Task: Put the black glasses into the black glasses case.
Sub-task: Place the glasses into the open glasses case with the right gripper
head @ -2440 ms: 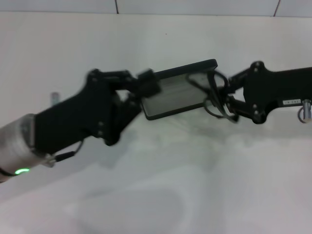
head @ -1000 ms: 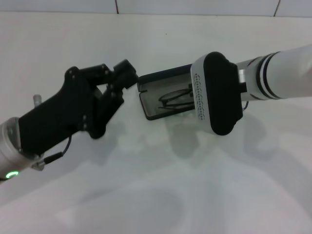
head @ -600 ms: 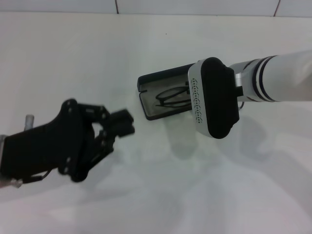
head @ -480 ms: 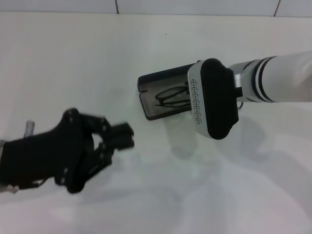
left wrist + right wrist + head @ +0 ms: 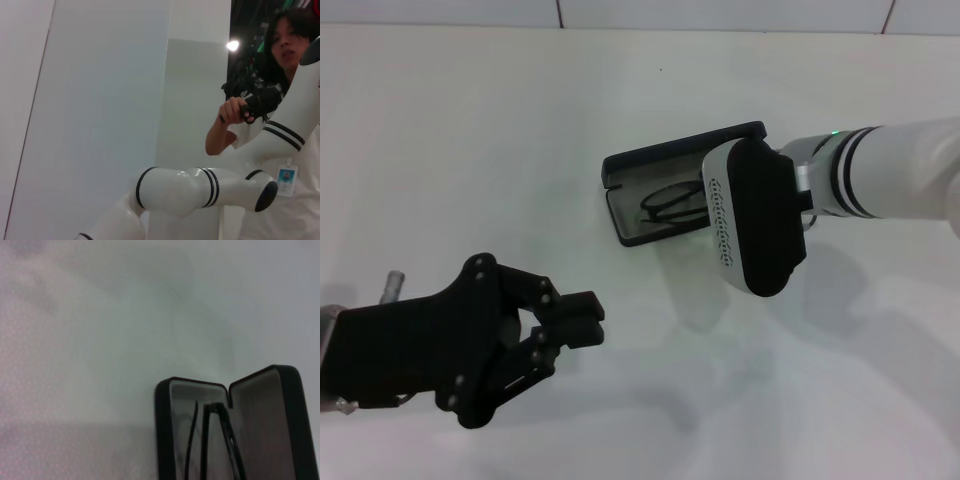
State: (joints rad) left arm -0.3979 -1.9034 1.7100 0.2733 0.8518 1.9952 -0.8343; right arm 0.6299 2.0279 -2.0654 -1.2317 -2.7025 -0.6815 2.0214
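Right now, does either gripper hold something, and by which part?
The left gripper holds nothing. The right gripper is hidden; the black glasses lie in the open black glasses case.

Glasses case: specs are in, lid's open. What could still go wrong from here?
1. The black glasses case lies open with the black glasses loose inside; a nudge could tip them out.
2. The right arm's wrist housing hangs over the case's right end, so a low retreat might clip the raised lid.
3. The left hand is well clear; little risk there.
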